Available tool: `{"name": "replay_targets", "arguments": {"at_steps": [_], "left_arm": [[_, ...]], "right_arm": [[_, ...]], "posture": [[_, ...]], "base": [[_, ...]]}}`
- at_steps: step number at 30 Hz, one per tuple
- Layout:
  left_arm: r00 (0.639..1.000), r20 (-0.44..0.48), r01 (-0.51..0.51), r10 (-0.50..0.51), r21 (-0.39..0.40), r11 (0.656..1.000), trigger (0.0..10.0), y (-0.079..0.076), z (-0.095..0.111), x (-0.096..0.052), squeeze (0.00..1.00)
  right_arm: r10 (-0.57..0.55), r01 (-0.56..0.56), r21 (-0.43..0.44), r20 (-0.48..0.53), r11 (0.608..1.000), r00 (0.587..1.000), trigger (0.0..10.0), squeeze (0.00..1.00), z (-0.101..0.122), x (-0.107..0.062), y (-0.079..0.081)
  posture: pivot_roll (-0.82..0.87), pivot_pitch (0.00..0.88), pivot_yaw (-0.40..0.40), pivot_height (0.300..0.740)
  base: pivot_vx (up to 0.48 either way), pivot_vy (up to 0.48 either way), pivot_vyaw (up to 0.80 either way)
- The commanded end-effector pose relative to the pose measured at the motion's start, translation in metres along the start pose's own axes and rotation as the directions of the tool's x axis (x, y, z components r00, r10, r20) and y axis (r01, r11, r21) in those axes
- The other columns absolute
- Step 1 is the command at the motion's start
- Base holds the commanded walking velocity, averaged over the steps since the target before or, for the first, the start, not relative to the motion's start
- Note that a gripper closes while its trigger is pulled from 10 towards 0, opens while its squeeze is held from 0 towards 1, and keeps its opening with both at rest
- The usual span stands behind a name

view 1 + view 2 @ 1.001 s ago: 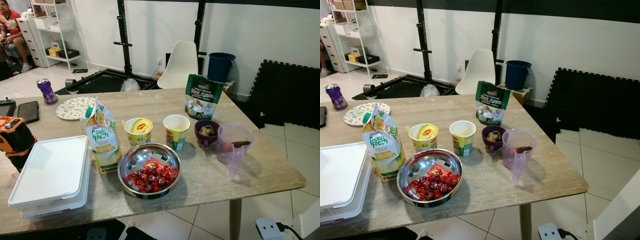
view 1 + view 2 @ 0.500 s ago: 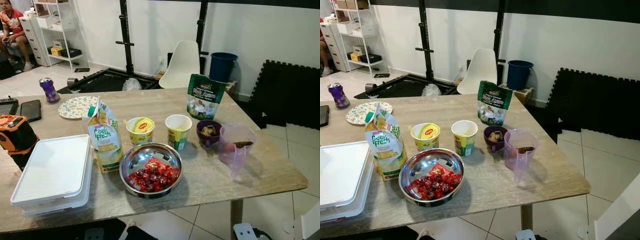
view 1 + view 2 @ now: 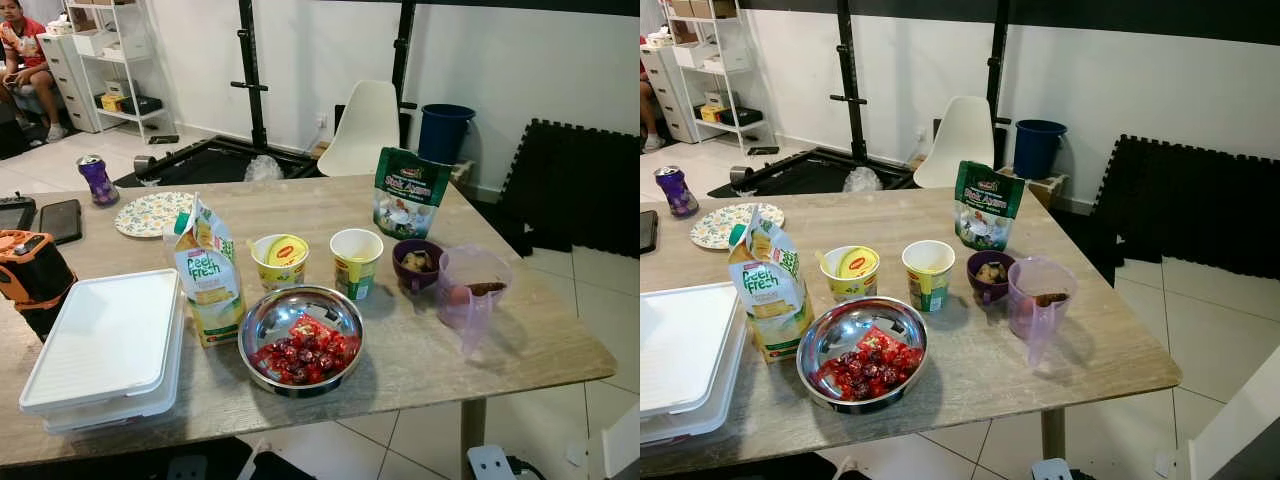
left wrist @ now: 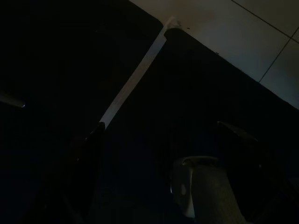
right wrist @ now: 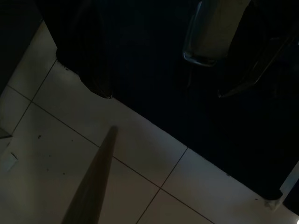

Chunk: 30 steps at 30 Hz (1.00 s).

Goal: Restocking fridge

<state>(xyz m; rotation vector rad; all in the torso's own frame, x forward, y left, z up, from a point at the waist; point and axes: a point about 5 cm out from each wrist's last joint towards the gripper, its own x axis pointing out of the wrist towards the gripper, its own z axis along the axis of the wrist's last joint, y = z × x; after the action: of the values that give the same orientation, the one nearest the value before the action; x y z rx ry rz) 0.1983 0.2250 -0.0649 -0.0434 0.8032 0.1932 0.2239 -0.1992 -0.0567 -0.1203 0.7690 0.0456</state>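
Nothing moved; both hands hang idle above floor tiles (image 5: 140, 154).

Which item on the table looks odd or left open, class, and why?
The juice carton beside the steel bowl stands upright with its top closed and green cap on. The yellow cup has its foil lid peeled back. Nothing looks spilled.

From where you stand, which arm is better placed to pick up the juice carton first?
The left, probably. The juice carton stands on the robot's left part of the table, beside the steel bowl. Both arms hang idle below, so neither is nearer yet.
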Motion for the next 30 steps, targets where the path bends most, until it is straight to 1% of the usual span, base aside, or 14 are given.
{"name": "replay_targets", "arguments": {"at_steps": [1,4,5,20,30], "left_arm": [[1.0,-0.021,0.003,-0.004,-0.02,1.0,10.0,-0.0019,-0.005,-0.0007,0.0],[1.0,-0.022,0.002,-0.003,-0.033,0.999,10.0,-0.0018,-0.0052,-0.0007,0.0],[1.0,-0.021,0.003,-0.003,-0.031,1.0,10.0,-0.0016,-0.0047,-0.0005,0.0],[1.0,-0.019,0.015,-0.015,-0.014,1.0,10.0,-0.0013,-0.001,0.0008,0.0],[1.0,-0.011,0.025,-0.025,-0.005,1.0,10.0,-0.0035,0.0005,0.001,0.0]], "right_arm": [[-0.009,0.009,0.005,-0.018,1.0,1.0,10.0,0.0,-0.0069,-0.0019,-0.0009],[-0.01,0.01,0.006,-0.018,1.0,1.0,10.0,0.0,-0.0073,-0.002,-0.0009],[-0.012,0.012,0.008,-0.017,1.0,1.0,10.0,0.0,-0.0071,-0.0019,-0.0009],[-0.028,0.028,0.012,-0.022,1.0,0.999,10.0,0.0,-0.0094,-0.0032,-0.0061],[-0.022,0.022,0.002,-0.014,1.0,1.0,10.0,0.0,-0.0075,-0.0027,-0.0047]], "posture": [[0.02,0.126,-0.015,0.74],[0.02,0.126,-0.015,0.74],[0.01,0.127,-0.001,0.74],[0.0,0.113,0.004,0.74],[0.01,0.107,-0.001,0.74]], "base": [[0.0,0.0,0.0],[0.0,0.0,0.0],[0.0,0.0,0.0],[0.0,0.0,0.0],[0.0,0.0,0.0]]}}
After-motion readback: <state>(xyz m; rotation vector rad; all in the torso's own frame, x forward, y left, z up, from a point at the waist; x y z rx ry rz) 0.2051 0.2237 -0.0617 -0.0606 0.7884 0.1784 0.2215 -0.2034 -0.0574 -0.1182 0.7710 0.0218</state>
